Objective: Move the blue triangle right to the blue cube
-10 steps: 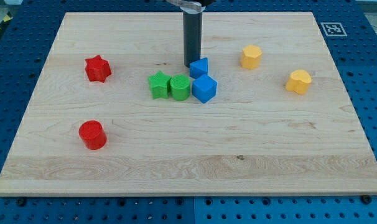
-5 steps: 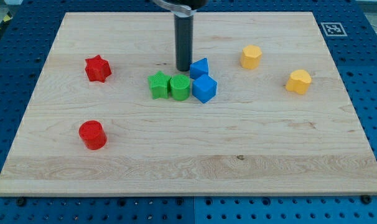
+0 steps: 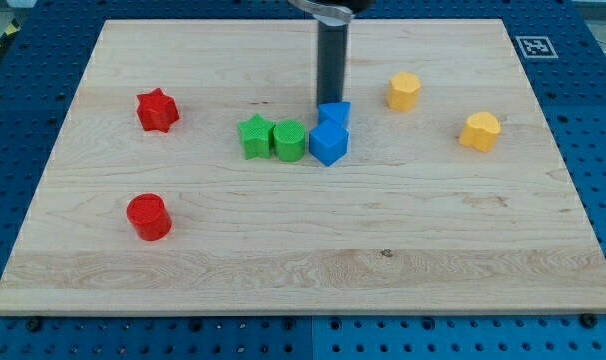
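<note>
The blue triangle (image 3: 335,113) lies on the wooden board, touching the top right of the blue cube (image 3: 328,143). My tip (image 3: 328,103) stands right behind the blue triangle, at its upper left edge, and seems to touch it. The dark rod rises from there out of the view's top.
A green cylinder (image 3: 289,141) stands just left of the blue cube, with a green star (image 3: 254,136) to its left. A red star (image 3: 156,110) and a red cylinder (image 3: 148,217) are at the left. Two yellow blocks (image 3: 404,91) (image 3: 480,131) are at the right.
My tip swung left, then moved right to behind the blue triangle. The triangle has shifted a little to the right along the cube's top.
</note>
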Controlling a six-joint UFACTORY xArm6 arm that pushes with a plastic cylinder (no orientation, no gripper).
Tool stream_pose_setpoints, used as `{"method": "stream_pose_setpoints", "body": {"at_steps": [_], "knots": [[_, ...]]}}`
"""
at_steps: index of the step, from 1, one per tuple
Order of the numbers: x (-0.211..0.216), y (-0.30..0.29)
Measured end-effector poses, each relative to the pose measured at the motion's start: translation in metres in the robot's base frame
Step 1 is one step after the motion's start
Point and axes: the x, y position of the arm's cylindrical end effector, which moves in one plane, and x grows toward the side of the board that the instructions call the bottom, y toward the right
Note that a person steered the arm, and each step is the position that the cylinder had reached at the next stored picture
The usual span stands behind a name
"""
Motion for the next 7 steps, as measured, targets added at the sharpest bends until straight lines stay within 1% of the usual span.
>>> {"method": "stream_pose_setpoints", "body": {"at_steps": [1, 2, 3, 4, 6, 7], "knots": [[-0.012, -0.014], [-0.009, -0.021], [0.004, -0.033], [0.005, -0.023], [0.028, -0.013], [0.028, -0.003]]}}
